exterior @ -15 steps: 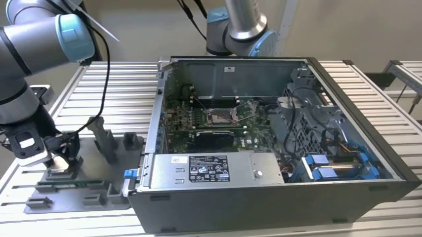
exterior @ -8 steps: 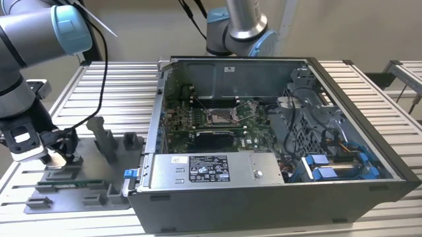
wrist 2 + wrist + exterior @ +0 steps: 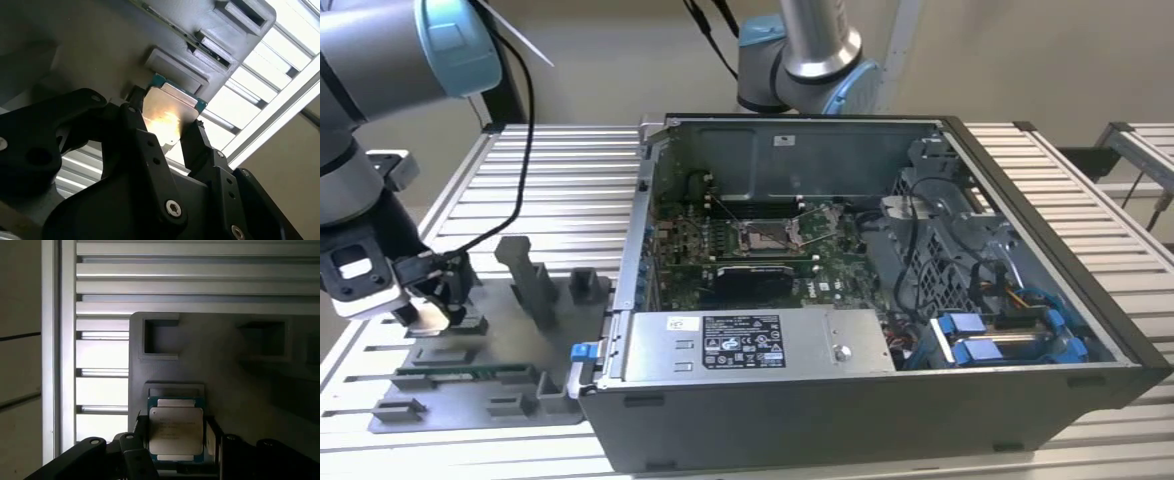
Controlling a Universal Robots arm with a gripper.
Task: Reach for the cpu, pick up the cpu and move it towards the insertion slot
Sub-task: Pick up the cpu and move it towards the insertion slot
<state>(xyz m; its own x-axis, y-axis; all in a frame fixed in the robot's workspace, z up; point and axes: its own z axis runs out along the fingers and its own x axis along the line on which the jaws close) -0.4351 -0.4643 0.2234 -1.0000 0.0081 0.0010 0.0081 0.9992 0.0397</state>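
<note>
Claw (image 3: pixel 166 120) straddles cpu (image 3: pixel 176 432) at grey tray (image 3: pixel 487 350); cpu clamped; cpu print illegible.

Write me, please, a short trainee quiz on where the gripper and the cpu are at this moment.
1. True or false: the cpu already sits in the insertion slot inside the computer case.
2. The gripper is nearest to: A) the cpu B) the insertion slot C) the computer case.
3. On which side of the exterior view does the gray parts tray lie?
Key: 1 false, the cpu is at the gray parts tray; 2 A; 3 left.
</note>
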